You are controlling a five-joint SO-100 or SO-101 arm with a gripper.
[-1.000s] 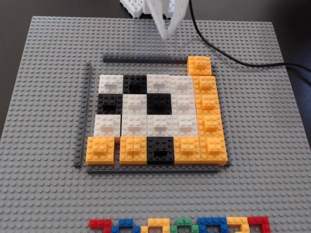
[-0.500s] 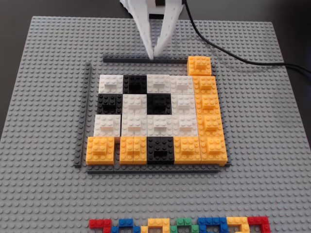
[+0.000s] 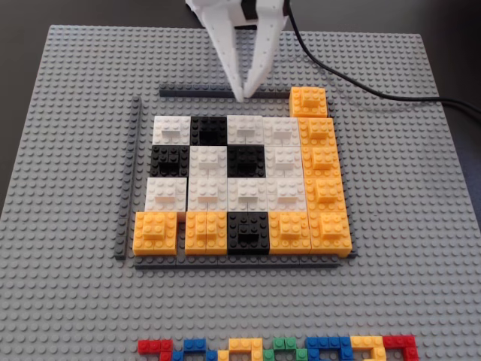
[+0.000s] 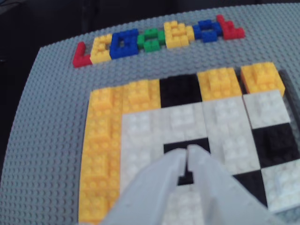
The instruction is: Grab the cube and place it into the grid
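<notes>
The grid (image 3: 248, 184) is a mosaic of white, black and orange studded blocks framed by thin dark grey strips (image 3: 129, 177). Several orange blocks fill its bottom row and right column. One orange cube (image 3: 309, 101) sits at the top of the right column, level with the top strip. I see no orange cube lying apart from the grid. My white gripper (image 3: 244, 94) hangs over the top strip, shut and empty, left of that cube. In the wrist view my gripper (image 4: 187, 152) is shut over a black block of the grid (image 4: 225, 117), holding nothing.
The grid stands on a large light grey studded baseplate (image 3: 68, 286). A row of small flat multicoloured bricks (image 3: 278, 349) lies at its front edge and shows in the wrist view (image 4: 154, 37) at the top. A black cable (image 3: 361, 86) runs across the back right.
</notes>
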